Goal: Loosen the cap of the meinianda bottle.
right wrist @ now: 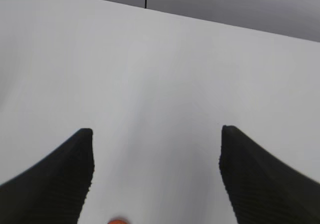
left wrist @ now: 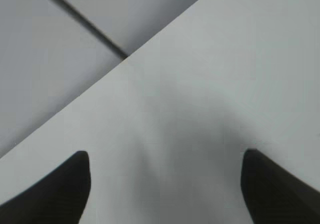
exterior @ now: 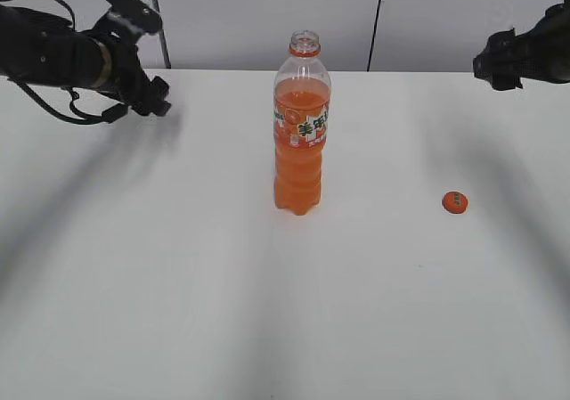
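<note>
Nearest the exterior camera, the cap (exterior: 455, 202) is lying flat on the white surface (exterior: 178, 284), well apart from the meinianda bottle (exterior: 302, 124) on the cap's left, so the loosening looks already done and more, the bottle's clear threaded mouth standing bare above its orange neck ring. Further back, the bottle is standing upright and untouched in the middle, nothing steadying it. Farthest, both arms are hanging clear at the rear corners, the left tool (left wrist: 165, 184) and the right tool (right wrist: 156, 174) each gaping wide and gripping nothing, the cap's orange edge (right wrist: 118, 221) just peeking below the right one.
</note>
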Tool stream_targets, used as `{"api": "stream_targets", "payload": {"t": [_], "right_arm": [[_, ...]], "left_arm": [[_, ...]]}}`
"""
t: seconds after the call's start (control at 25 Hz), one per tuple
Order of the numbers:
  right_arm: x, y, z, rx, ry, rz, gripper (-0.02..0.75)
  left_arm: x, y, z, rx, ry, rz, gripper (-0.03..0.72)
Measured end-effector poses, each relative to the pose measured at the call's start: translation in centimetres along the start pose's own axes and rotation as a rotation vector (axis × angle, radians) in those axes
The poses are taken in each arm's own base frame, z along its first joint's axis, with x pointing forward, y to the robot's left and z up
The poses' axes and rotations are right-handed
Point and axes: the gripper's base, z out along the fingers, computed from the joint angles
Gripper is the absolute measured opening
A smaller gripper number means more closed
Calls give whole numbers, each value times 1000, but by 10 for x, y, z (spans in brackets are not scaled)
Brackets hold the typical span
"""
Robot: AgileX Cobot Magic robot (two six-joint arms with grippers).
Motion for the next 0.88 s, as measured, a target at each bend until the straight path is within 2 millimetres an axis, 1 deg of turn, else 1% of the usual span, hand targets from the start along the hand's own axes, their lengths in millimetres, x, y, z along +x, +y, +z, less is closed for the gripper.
{"api": "stream_targets", "payload": {"t": [0.12,0.2,0.32,0.4,0.52,0.6,0.72,0.88], "right_arm": [[-5,-1,-5,4,-23,-9,587],[-11,-2,-9,7,-45,-9,587],[-18,-3,-13,11,-72,-10,587],[-21,-3,-15,12,-82,-11,587],[-26,-4,-16,15,-95,-12,587],[-30,-5,-18,16,-94,4,587],[-35,-6,-20,18,-61,34,587],[-45,-10,-27,31,20,43,587]], "left_arm": [[2,14,-6,-128,59,-29,557],[0,23,-15,-199,95,-49,554],[7,32,-25,-270,221,-21,545],[15,31,-27,-261,316,-39,535],[27,27,-30,-201,448,-43,526],[30,25,-33,-152,525,-63,526],[16,27,-40,-74,587,-166,526],[-9,38,-57,-12,646,-211,519]]}}
